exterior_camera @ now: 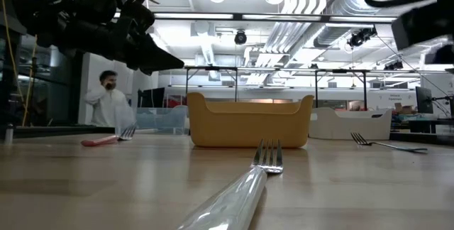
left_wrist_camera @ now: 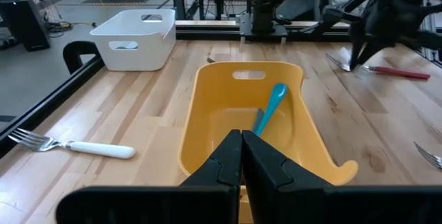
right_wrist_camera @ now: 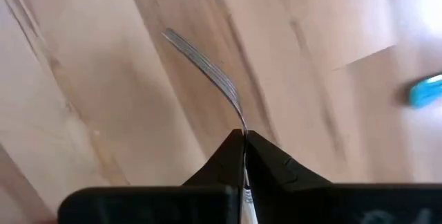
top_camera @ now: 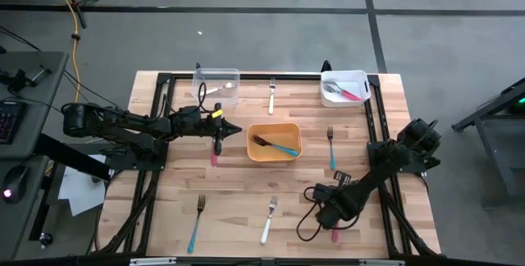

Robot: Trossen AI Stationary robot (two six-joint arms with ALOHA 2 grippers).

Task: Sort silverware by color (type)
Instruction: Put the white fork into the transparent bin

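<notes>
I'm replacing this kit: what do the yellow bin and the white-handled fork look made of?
Yellow bin: seemingly moulded plastic, matte and opaque, with rounded walls and a cut-out grip. Fork: bright, shiny tines that look like metal; the handle is glossy white, probably plastic, though the coating cannot be told.

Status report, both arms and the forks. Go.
Right gripper shut on a fork, low at the table's near right. Left gripper shut, empty, beside the yellow bin. Other forks loose on the table; nothing blocking.

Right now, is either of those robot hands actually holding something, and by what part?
The right hand pinches a fork at its neck, just behind the tines. The left hand is shut on nothing, beside the yellow bin.
</notes>
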